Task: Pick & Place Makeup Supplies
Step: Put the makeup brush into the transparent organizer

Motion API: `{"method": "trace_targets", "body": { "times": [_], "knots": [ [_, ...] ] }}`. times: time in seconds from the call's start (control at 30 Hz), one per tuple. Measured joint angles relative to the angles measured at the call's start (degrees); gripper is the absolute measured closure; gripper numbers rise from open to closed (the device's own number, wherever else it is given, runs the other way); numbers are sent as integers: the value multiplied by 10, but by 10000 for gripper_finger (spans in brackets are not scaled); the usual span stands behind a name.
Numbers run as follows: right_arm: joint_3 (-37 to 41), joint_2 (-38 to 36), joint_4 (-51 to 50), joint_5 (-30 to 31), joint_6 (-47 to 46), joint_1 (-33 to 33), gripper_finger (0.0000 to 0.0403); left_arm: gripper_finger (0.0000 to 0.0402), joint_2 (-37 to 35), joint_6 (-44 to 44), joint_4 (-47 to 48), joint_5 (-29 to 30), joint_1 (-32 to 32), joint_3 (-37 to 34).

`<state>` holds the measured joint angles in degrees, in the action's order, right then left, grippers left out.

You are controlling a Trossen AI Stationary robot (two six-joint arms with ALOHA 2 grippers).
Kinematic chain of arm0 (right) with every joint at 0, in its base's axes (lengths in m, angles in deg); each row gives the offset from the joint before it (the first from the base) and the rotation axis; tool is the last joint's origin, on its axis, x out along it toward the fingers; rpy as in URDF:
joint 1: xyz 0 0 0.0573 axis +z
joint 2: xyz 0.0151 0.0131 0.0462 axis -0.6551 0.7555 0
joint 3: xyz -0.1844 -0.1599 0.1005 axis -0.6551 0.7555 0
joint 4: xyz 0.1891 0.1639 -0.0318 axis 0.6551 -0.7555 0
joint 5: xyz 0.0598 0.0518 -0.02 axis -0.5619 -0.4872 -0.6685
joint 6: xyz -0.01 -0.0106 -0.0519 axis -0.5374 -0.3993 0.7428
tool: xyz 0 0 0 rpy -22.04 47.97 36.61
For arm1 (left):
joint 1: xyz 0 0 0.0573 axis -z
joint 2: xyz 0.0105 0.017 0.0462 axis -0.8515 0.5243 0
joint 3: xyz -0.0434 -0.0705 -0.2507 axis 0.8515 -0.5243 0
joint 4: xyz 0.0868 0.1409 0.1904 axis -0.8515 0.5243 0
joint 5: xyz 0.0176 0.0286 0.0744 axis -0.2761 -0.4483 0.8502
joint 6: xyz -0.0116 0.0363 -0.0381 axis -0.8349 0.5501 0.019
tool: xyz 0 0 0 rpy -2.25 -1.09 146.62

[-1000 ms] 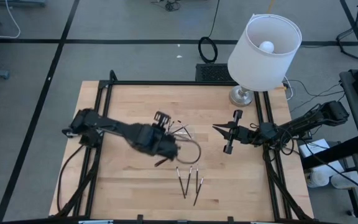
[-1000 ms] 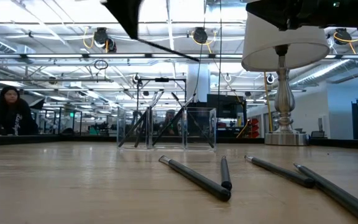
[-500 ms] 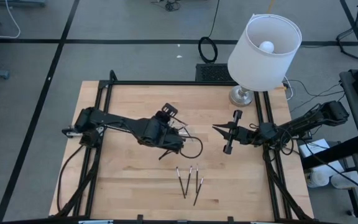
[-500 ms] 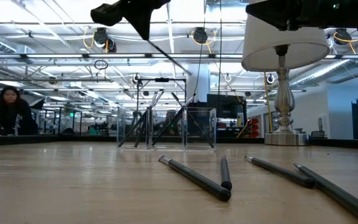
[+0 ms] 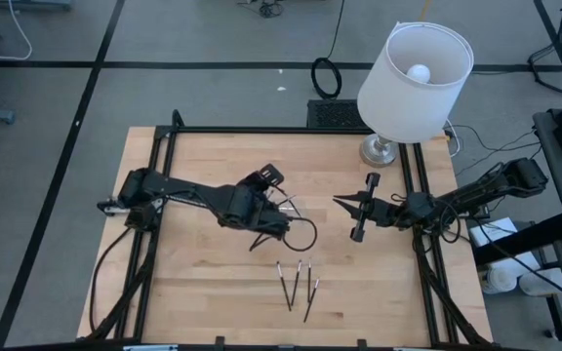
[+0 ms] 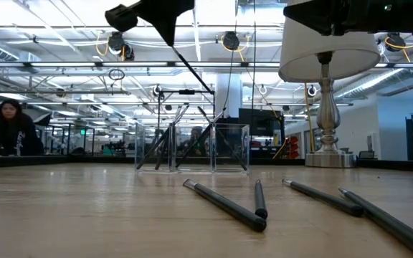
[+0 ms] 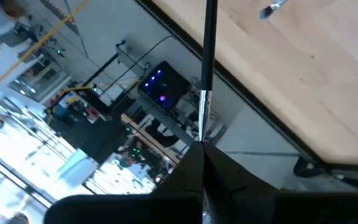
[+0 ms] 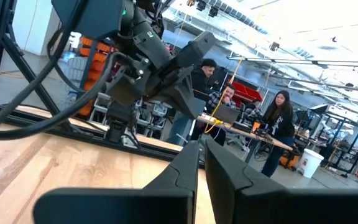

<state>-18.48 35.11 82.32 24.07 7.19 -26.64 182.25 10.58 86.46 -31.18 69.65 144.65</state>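
Meanwhile, one makeup stick (image 7: pixel 207 68) is gripped by the closed left end effector (image 5: pixel 261 237) above the tabletop (image 5: pixel 203 283); the right end effector (image 5: pixel 340 201) is held shut, empty.

A pale wooden desk (image 5: pixel 213 283) in a black frame is set on a grey floor (image 5: pixel 164 58) crossed by dark lines, and a lamp (image 5: pixel 415 73) with a white shade and a silvery base is stood at its far right corner. Beyond the desk a large hall is seen, lit by rows of ceiling lights (image 6: pixel 192 29), with a standing person (image 6: pixel 11 129) at the left and more people (image 8: pixel 278 124) gathered at a bench.
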Motion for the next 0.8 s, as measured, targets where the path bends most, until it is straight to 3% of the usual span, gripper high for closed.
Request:
{"method": "trace_targets", "body": {
  "times": [0.23,0.8],
  "knots": [
    [0,0,-7,0,0,0,383,401,22,55,-15,22,9,-13],
    [0,0,-8,0,2,0,383,401,117,44,-2,16,31,-27]
  ]
}}
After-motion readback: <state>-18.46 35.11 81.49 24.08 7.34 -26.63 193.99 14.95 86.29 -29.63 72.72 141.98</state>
